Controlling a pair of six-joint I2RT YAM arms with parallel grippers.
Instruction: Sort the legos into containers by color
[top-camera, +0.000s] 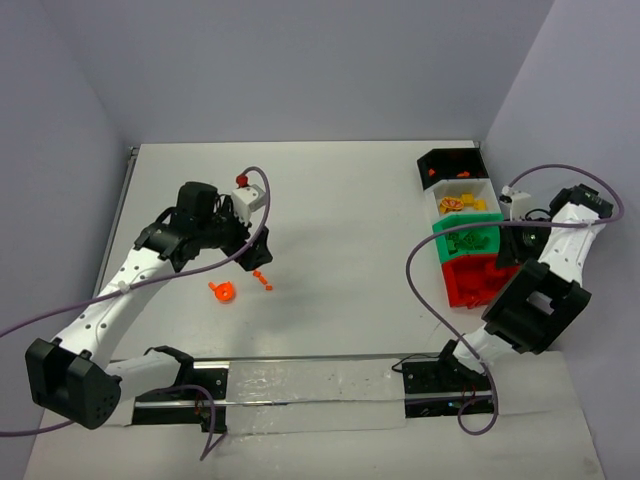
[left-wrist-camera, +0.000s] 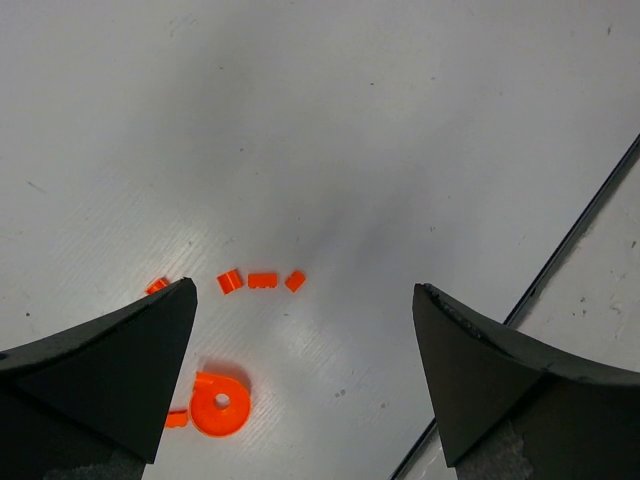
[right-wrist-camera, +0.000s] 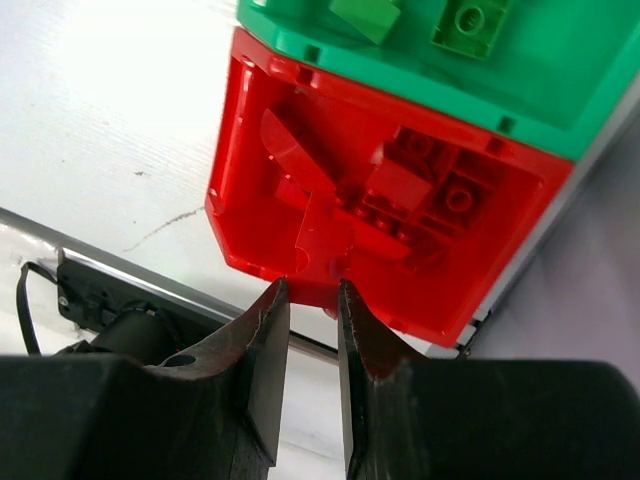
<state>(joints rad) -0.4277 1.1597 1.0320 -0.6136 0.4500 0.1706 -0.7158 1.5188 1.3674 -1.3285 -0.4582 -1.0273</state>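
Several small orange legos (left-wrist-camera: 262, 281) and one round orange piece (left-wrist-camera: 221, 403) lie on the white table. My left gripper (left-wrist-camera: 305, 288) hangs well above them, open wide, holding nothing. From above, it (top-camera: 255, 250) sits up and right of the round piece (top-camera: 224, 291). The containers stand in a row at the right: black (top-camera: 447, 165), white (top-camera: 466, 200), green (top-camera: 470, 240), red (top-camera: 472, 280). My right gripper (right-wrist-camera: 310, 285) hovers at the near wall of the red bin (right-wrist-camera: 222, 200). Its jaws are only narrowly apart, with a red piece between them. Red legos (right-wrist-camera: 400, 185) lie inside.
A green bin (right-wrist-camera: 420, 95) with green legos (right-wrist-camera: 470, 22) adjoins the red one. A metal rail (top-camera: 300, 375) runs along the near table edge between the arm bases. Grey walls close in at the back and right. A dark seam (left-wrist-camera: 560, 260) marks the table edge.
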